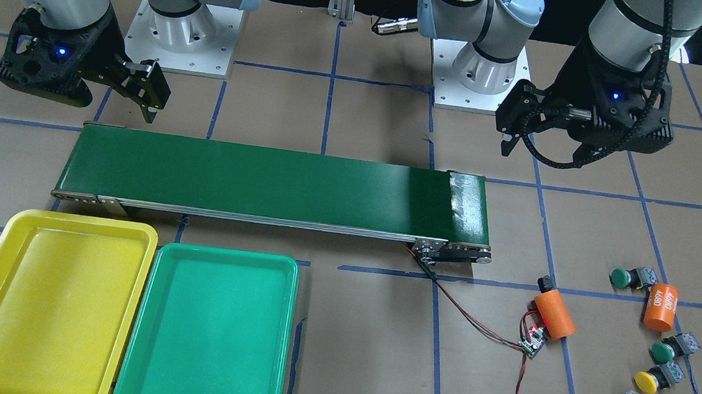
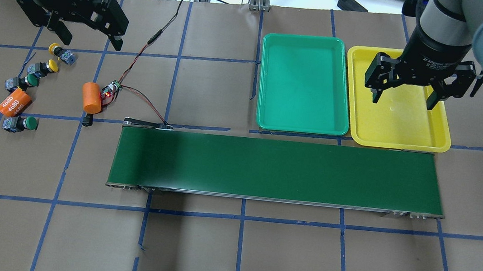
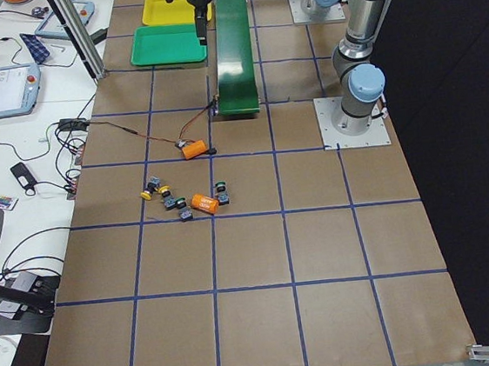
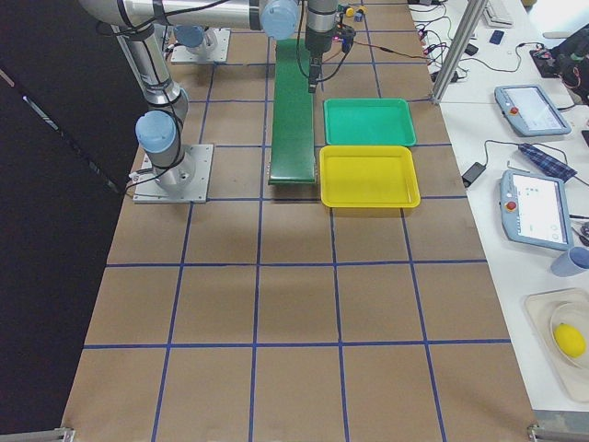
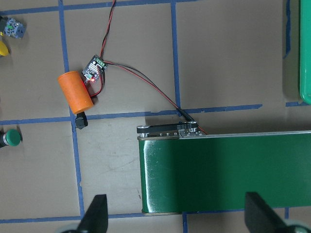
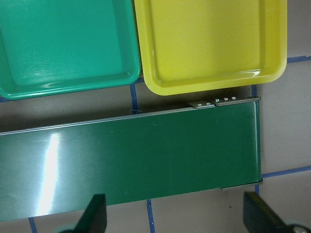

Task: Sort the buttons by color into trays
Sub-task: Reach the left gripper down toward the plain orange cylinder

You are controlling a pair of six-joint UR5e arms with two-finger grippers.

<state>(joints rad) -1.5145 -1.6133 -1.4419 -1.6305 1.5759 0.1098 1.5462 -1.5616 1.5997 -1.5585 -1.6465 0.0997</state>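
Note:
Two yellow buttons (image 2: 57, 50) (image 2: 45, 67) and two green buttons (image 2: 27, 81) (image 2: 24, 123) lie loose on the table at the left of the overhead view. My left gripper (image 2: 91, 40) hangs open and empty above the table, just beyond and to the right of them. The green tray (image 2: 304, 83) and the yellow tray (image 2: 401, 126) sit side by side behind the belt's right half, with nothing in them. My right gripper (image 2: 403, 101) is open and empty above the belt's right end. The right wrist view shows both trays (image 6: 68, 43) (image 6: 209, 43) from above.
A long dark-green conveyor belt (image 2: 278, 169) crosses the middle of the table. One orange cylinder (image 2: 91, 97) lies beside a small circuit board (image 2: 112, 89) wired to the belt's left end. Another orange cylinder (image 2: 13, 103) lies among the buttons.

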